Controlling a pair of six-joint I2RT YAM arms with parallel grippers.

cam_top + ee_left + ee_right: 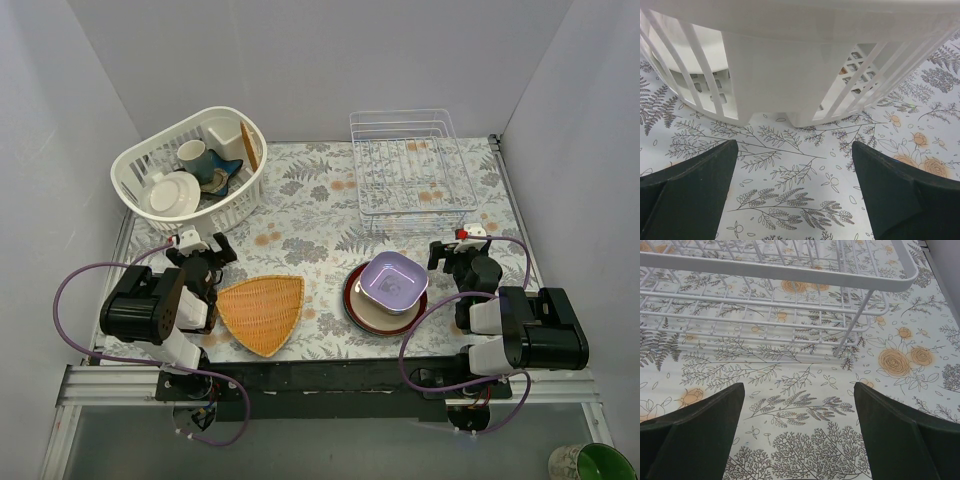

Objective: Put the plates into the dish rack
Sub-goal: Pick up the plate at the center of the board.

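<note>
Top view: dish rack (412, 165), thin white wire, sits upper right of the frame on the floral cloth (320, 210), nothing in its slots. The plates are stacked lower centre-right, a small gap in front of the rack. The red-brown round plate (352, 300) is at the bottom, a cream dish (371, 313) shows at its edge, and the lilac dish (391, 281), a rounded square, is on top. Any other pieces in the stack are hidden.

R gripper (458, 247) is just right of the stack, between it and the rack's near corner. Its jaws are spread wide w/ nothing between them. In the R wrist view both dark fingers (695, 435) sit at the bottom corners w/ bare cloth between them, and the rack's (790, 271) near rail and one leg fill the upper part of the frame, close ahead but not touching.

L gripper (207, 250) is at mid left, just below the slotted oval basket (240, 195), which fills the upper left. It's also fully spread and holds nothing. In the L wrist view the fingers (690, 195) flank bare cloth, and the basket wall (770, 80) fills the top of the frame, near but apart.

The basket holds a dark mug (193, 153) and a white round plate (172, 193); other bits are too small to name. An orange woven triangular tray (263, 312) lies lower centre-left, between the L arm and the plate stack. A green cup (590, 462) shows at the bottom right corner, off the table.
</note>
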